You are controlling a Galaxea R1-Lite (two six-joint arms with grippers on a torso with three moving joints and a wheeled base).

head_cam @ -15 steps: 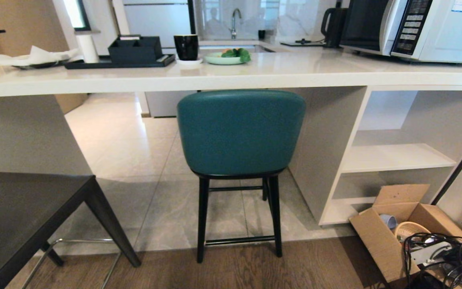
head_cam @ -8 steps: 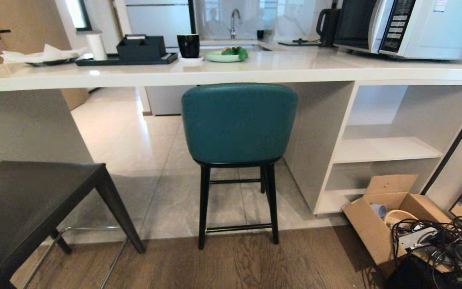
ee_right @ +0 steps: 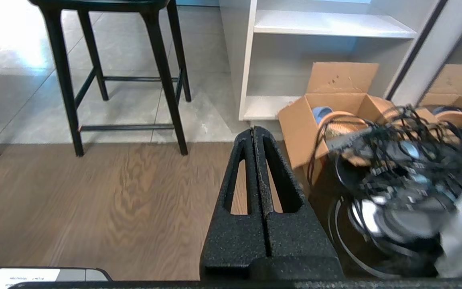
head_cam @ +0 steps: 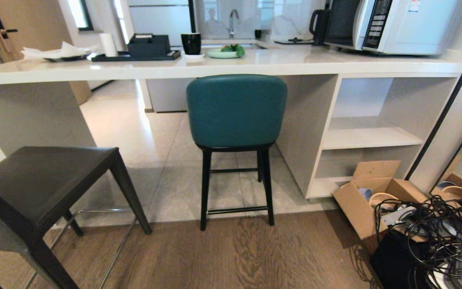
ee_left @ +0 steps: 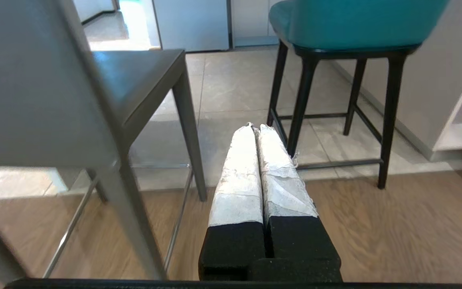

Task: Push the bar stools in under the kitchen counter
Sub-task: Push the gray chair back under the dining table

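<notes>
Backing away, we now see more floor and both stools. Our left tool and right tool are each shut. Cardboard box holds bowls.

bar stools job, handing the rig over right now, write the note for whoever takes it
Left tool: shut, empty, low over the wood floor.
Right tool: shut, empty, also low and idle.
Teal round-backed stool with black legs: at the long white stone-look counter, back just below its front edge, back legs on the wood floor.
Dark flat-seated stool with metal footrest: well clear of the counter, at the robot's left.
Done: teal looks nearly in.
Left: push the dark stool under.
</notes>
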